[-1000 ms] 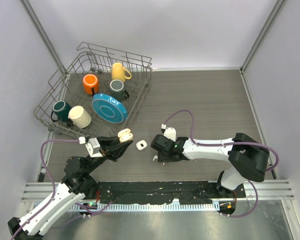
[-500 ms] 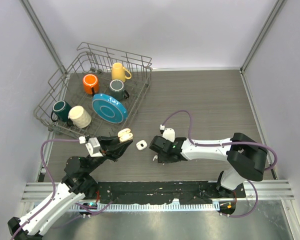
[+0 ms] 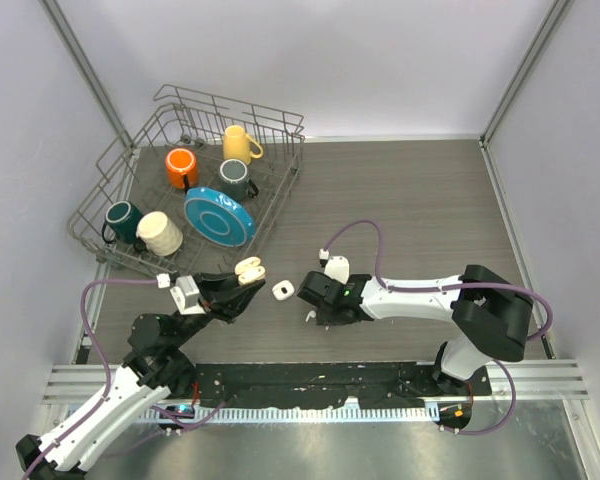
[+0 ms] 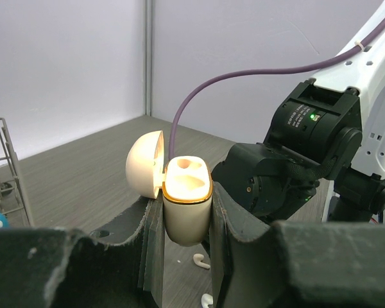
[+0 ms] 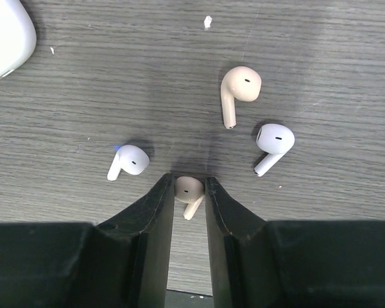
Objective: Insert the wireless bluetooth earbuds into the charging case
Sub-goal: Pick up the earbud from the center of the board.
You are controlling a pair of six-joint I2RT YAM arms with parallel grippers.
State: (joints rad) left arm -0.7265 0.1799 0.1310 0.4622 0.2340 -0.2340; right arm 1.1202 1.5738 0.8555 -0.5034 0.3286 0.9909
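My left gripper [image 4: 186, 221] is shut on an open cream charging case [image 4: 185, 192], holding it upright above the table with its lid [image 4: 144, 165] hinged back; the case also shows in the top view [image 3: 248, 271]. My right gripper [image 5: 189, 187] is low at the table, its jaws closed on a cream earbud [image 5: 188, 188]. Three more earbuds lie ahead of it: a cream one [image 5: 239, 86], a white one [image 5: 274, 140] to the right and a white one [image 5: 131, 160] to the left. In the top view the right gripper [image 3: 313, 301] is right of the left one.
A small white case [image 3: 283, 291] lies between the two grippers, its corner in the right wrist view [image 5: 3, 32]. A wire dish rack [image 3: 115, 160] with mugs and a blue plate stands at the back left.
The right gripper has closed slightly further. The left gripper and its case have stayed still.
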